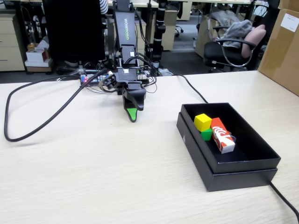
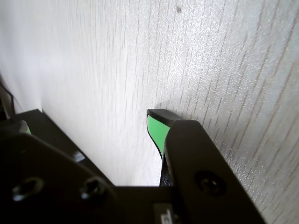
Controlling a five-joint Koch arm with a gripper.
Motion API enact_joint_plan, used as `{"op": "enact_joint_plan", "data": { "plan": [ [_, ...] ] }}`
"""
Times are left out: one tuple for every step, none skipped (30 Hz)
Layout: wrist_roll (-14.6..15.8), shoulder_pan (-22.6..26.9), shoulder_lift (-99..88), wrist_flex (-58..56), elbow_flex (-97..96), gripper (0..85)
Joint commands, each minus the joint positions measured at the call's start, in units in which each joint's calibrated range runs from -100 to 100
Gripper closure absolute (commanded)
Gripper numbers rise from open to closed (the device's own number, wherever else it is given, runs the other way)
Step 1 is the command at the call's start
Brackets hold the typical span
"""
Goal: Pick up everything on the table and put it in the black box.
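As the fixed view shows it, the table (image 1: 93, 177) carries no loose item that I can find: the yellow cube (image 1: 202, 122), the green cube (image 1: 207, 134) and the red-and-white carton (image 1: 222, 135) all lie inside the black box (image 1: 247, 161), which sits toward the right edge of the tabletop. The 3 items cluster against the box's left wall, the carton partly covering the green cube. I judge the task complete or nearly so. The gripper (image 1: 132, 114) hangs tip-down near the far edge of the tabletop, well apart from the box, its green-tipped end close to or touching the surface; I read this as a rest pose. Only 1 tip is distinguishable here. A black cable (image 1: 28, 133) loops across the left side of the tabletop.

In the wrist view, 1 green-padded finger (image 2: 156, 130) stands against bare wood grain. The other jaw is mostly lost in the dark housing at lower left, with only a green sliver visible. I cannot tell whether the jaws are apart or together. Nothing is held that I can see. Part of the box shows at lower left, but its contents fall outside this view.
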Motion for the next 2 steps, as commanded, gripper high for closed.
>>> {"op": "enact_joint_plan", "data": {
  "plan": [
    [-0.15,0.0,0.11,-0.82,-0.58,37.0],
    [-0.15,0.0,0.11,-0.82,-0.58,37.0]
  ]
}}
